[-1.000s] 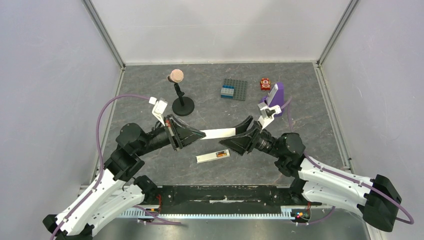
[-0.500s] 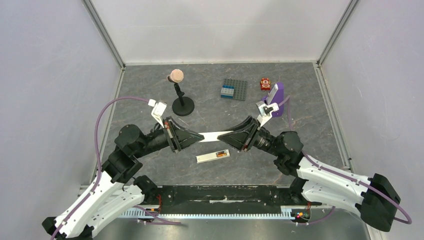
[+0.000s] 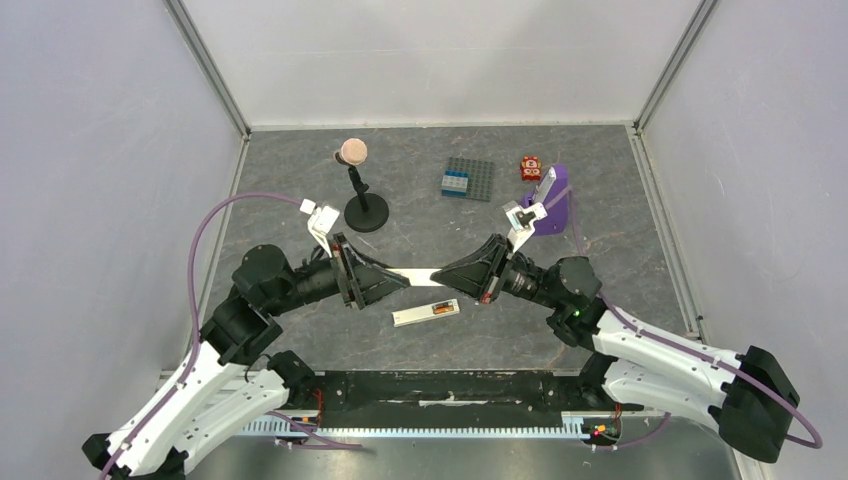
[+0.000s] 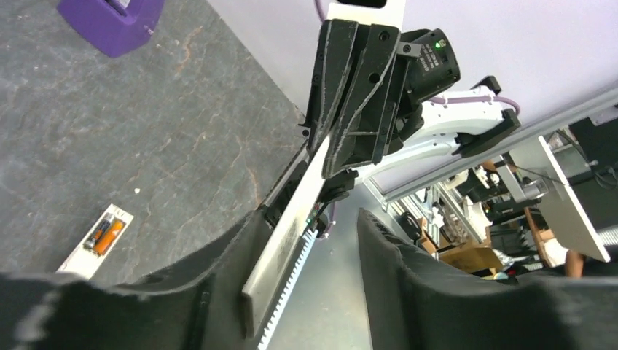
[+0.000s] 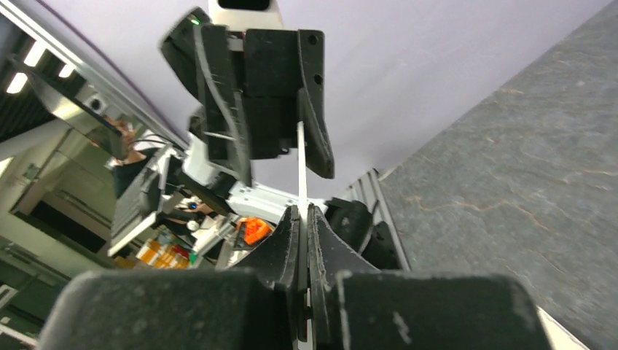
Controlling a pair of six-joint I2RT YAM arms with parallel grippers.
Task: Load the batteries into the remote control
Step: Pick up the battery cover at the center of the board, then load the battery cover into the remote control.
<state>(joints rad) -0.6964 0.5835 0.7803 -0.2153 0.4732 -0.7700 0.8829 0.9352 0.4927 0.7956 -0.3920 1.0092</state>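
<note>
The white remote control [image 3: 426, 313] lies flat on the grey table floor in the top view. Its recess faces up with the batteries [image 3: 441, 308] in it, one orange [image 4: 110, 235] and one dark [image 4: 98, 238]. Above it a thin white strip [image 3: 421, 277] hangs level between the arms. My right gripper [image 3: 443, 279] is shut on the strip's right end, edge-on between its pads [image 5: 302, 211]. My left gripper [image 4: 310, 226] is open. The strip [image 4: 291, 233] rests against its left finger with a wide gap to the other.
A purple wedge stand [image 3: 552, 200] is at the back right, behind the right wrist. Beside it sit a small red toy [image 3: 530, 167] and a grey studded plate [image 3: 468, 180]. A black stand with a pink ball [image 3: 364, 210] is behind the left gripper.
The right gripper came in from open and shut on the strip's right end. The left gripper, shut on the strip before, has opened. The right arm drifted slightly left.
</note>
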